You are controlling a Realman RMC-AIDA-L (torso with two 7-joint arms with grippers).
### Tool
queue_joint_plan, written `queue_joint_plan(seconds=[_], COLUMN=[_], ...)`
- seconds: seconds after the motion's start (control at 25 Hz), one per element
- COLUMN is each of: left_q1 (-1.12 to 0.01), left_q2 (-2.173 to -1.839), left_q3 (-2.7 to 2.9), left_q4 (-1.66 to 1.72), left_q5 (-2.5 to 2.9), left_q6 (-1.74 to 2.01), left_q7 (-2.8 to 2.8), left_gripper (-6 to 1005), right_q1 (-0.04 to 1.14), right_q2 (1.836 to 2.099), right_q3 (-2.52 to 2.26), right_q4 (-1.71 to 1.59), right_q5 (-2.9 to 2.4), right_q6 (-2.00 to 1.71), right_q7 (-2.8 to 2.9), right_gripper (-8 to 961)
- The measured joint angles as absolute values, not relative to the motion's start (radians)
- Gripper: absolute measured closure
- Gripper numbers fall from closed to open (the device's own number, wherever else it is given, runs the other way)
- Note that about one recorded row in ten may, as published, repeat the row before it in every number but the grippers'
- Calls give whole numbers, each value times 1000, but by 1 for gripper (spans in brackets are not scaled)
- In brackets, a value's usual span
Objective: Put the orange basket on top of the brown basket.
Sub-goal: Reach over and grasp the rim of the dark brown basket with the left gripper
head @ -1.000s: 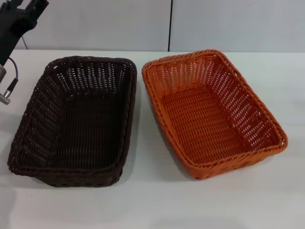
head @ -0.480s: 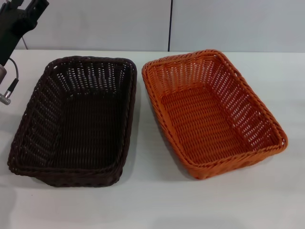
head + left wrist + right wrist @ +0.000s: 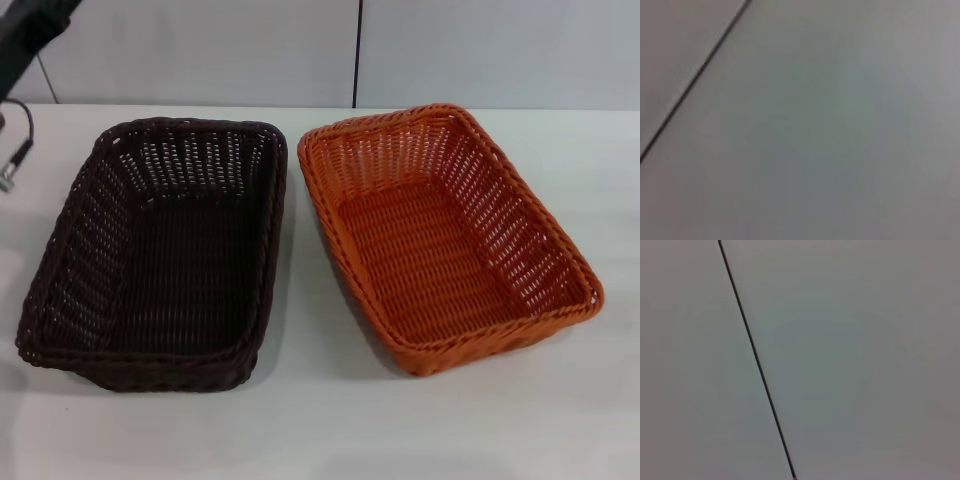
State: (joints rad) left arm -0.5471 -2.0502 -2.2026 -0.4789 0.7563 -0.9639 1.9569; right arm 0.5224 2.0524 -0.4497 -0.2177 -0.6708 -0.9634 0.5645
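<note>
The orange basket (image 3: 445,235) stands on the white table at the right in the head view, empty and upright. The brown basket (image 3: 160,250) stands to its left, side by side with it, a narrow gap between their rims, also empty. Part of my left arm (image 3: 25,35) shows at the top left corner, raised behind the brown basket; its fingers are out of the picture. My right gripper is not in view. Both wrist views show only a plain grey wall with a thin dark seam.
The white table (image 3: 320,430) runs wide in front of both baskets. A cable with a plug (image 3: 12,170) hangs at the left edge near the brown basket. A grey panelled wall (image 3: 450,50) with a dark seam stands behind the table.
My left arm has moved slightly to the left, with less of it showing in the top left corner. The baskets have not moved.
</note>
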Motion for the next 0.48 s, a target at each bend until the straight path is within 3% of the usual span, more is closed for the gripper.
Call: queue_joint_plan(seconds=[0.12, 0.16, 0.2, 0.24, 0.28, 0.48], left_q1=[-521, -521, -522, -533, -540, -580], left_q2=[-1982, -1982, -1955, -1894, -1868, -1788], left_q3=[-2075, -2075, -2051, -2022, -2019, -2040], left_q4=[-696, -696, -726, -777, -800, -920], left_q5=[960, 960, 1041, 1168, 1244, 1642], left_q6=[-767, -767, -745, -749, -764, -870], left_q7=[1579, 1579, 1439, 1254, 1169, 836], left_gripper=[140, 140, 140, 140, 140, 140], right_q1=[520, 520, 519, 519, 519, 517], right_q2=[2052, 2052, 2052, 2052, 2052, 2052], right_q3=[-448, -448, -447, -447, -446, -446], right_q4=[-218, -218, -218, -218, -219, -221], right_q5=[-671, -671, -671, -671, -670, -669], right_q6=[-963, -963, -963, -963, -963, -963], right_q7=[564, 564, 564, 564, 564, 564], right_gripper=[236, 236, 236, 236, 236, 237])
